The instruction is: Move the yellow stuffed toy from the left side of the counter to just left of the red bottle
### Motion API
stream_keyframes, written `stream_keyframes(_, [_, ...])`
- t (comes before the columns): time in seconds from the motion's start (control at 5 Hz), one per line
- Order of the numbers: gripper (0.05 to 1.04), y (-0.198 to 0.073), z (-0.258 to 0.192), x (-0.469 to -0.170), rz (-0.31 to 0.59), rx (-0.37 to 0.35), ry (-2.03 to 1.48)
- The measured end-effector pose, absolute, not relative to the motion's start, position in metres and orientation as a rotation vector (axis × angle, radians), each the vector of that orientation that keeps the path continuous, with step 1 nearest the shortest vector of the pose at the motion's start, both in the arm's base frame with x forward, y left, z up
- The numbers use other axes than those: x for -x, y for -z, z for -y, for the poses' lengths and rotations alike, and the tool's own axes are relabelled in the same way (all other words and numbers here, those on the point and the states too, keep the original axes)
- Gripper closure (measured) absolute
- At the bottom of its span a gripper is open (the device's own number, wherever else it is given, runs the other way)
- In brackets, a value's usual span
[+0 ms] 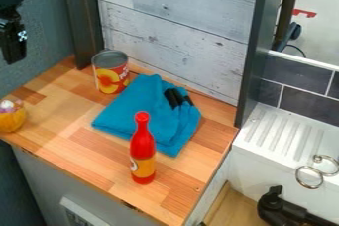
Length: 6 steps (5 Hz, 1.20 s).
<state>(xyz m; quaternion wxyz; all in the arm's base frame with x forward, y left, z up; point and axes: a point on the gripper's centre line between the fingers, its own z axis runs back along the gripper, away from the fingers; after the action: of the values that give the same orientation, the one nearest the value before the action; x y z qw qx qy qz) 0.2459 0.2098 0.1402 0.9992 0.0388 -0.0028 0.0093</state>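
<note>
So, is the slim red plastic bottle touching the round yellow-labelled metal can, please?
Apart; the camera view shows the folded blue cloth between the bottle and the can.

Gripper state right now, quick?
Gripper: at the upper left, above the wooden counter; whether open or closed cannot be told, nothing seen in its grasp.

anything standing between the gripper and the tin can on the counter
No object visible between the gripper and the tin can, though the dark post rises close by the can's left, so a sideways approach may pass near it.
</note>
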Motion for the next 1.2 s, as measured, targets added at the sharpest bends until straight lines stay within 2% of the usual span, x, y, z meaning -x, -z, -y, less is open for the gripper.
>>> stream_keyframes(0.2, [0.081,-0.128,-0.209,-0.245,-0.024,-0.054,-0.019])
stream_keyframes(0.6, [0.081,-0.101,-0.223,-0.249,-0.033,-0.103,-0.192])
stream_keyframes(0.8, [0.081,-0.082,-0.221,-0.245,-0.091,-0.069,-0.335])
stream_keyframes(1.0, [0.081,-0.072,-0.228,-0.233,-0.142,-0.053,-0.434])
stream_keyframes(1.2, [0.081,-0.074,-0.232,-0.231,-0.150,-0.059,-0.464])
